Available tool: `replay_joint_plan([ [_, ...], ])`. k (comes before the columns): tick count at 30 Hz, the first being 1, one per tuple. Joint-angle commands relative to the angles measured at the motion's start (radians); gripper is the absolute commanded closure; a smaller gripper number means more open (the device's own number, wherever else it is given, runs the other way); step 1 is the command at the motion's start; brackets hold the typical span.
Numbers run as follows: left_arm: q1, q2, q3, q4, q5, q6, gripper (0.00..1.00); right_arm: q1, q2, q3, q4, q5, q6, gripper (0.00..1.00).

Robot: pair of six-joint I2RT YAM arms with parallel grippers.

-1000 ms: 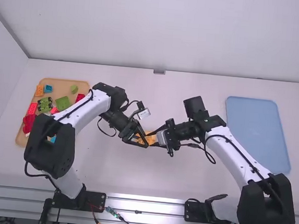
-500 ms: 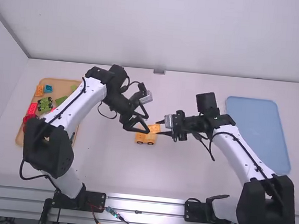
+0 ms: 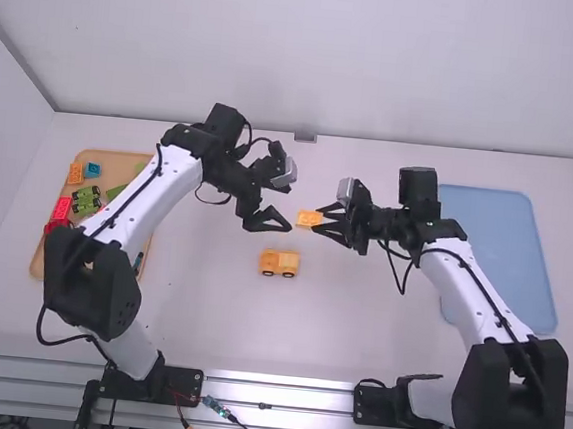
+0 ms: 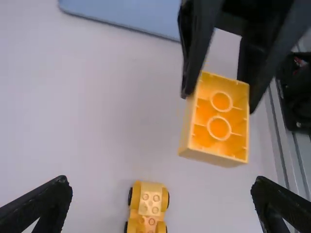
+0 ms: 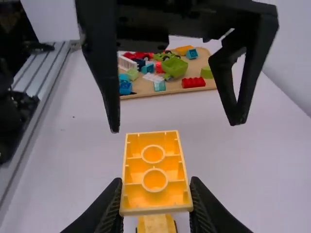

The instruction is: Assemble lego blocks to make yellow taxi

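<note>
Drawn away from the yellow wheeled base [image 3: 279,263] since the earlier frame, the right claw [image 3: 320,220] pinches a yellow block [image 3: 307,218]. Near its far side, the left claw [image 3: 285,222] stands wide and empty. The base sits on the tabletop [image 3: 357,331], between a tan tray [image 3: 121,160] of loose bricks and a blue tray [image 3: 500,243].

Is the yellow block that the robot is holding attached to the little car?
No, the right gripper holds the yellow block apart from the little car on the table.
</note>
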Motion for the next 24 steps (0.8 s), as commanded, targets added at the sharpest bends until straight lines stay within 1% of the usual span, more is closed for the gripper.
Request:
replay_joint_plan([
  [1,0.003,0.005,-0.018,-0.018,0.042,0.120,0.01,-0.003,-0.021,0.027,0.001,-0.008,0.101,0.75],
  [2,0.002,0.003,-0.018,-0.028,0.042,0.140,0.00,-0.001,-0.021,0.027,0.001,0.009,0.124,0.74],
  [3,0.002,0.002,-0.018,-0.029,0.042,0.145,0.00,0.000,-0.021,0.027,0.002,0.014,0.131,0.75],
  [8,-0.005,0.000,-0.020,-0.037,0.103,0.234,0.05,-0.003,-0.021,0.027,0.001,0.015,0.180,0.75],
  [9,-0.005,0.000,-0.021,-0.041,0.126,0.254,0.05,-0.007,-0.021,0.027,0.001,0.016,0.192,0.75],
  [11,0.000,0.000,-0.030,-0.042,0.143,0.299,0.01,-0.023,-0.021,0.027,0.002,0.007,0.235,0.75],
  [13,-0.004,0.000,-0.040,-0.021,0.142,0.303,0.01,-0.042,-0.021,0.027,0.002,-0.020,0.282,0.76],
  [17,-0.021,-0.002,-0.063,0.075,0.060,0.204,0.01,-0.076,-0.021,0.027,0.002,-0.093,0.349,0.75],
  [18,-0.035,-0.007,-0.074,0.138,-0.008,0.128,0.01,-0.091,-0.021,0.027,0.002,-0.101,0.388,0.76],
  [20,-0.053,-0.018,-0.090,0.204,-0.084,0.061,0.01,-0.102,-0.021,0.027,0.001,-0.100,0.420,0.75],
  [24,-0.095,-0.079,-0.165,0.358,-0.218,-0.034,0.01,-0.091,-0.021,0.026,0.003,-0.097,0.466,0.75],
])
